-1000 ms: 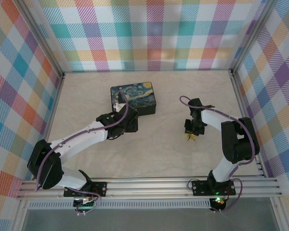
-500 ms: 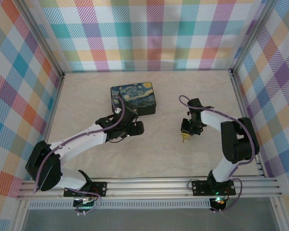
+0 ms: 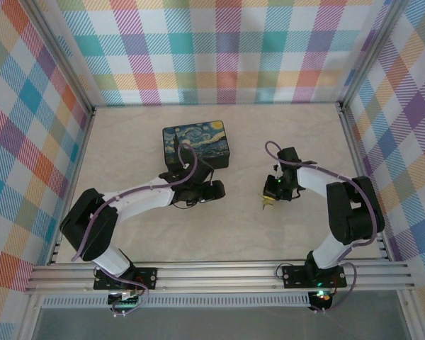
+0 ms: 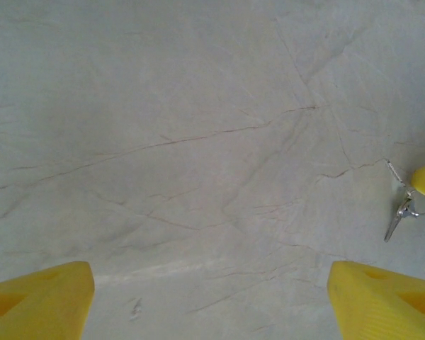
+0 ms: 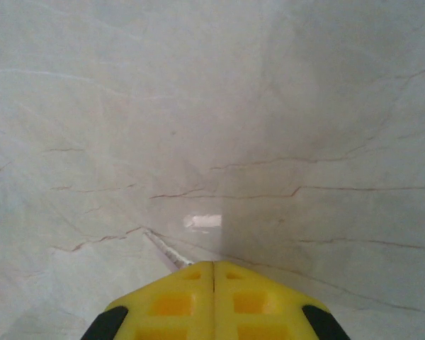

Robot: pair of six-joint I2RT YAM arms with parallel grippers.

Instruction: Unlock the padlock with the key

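yellow left pincer (image 4: 209,283) splayed wide | right pincer (image 5: 214,264) clamps thin metal key (image 4: 394,225)

Thin silvery key (image 4: 395,225) dangles, pinched between the right fingers (image 5: 163,306).

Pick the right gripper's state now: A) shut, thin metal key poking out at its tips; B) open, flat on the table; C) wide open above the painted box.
A: in its wrist view the right gripper has its fingers meeting with no gap, and the key sticks out from under them.
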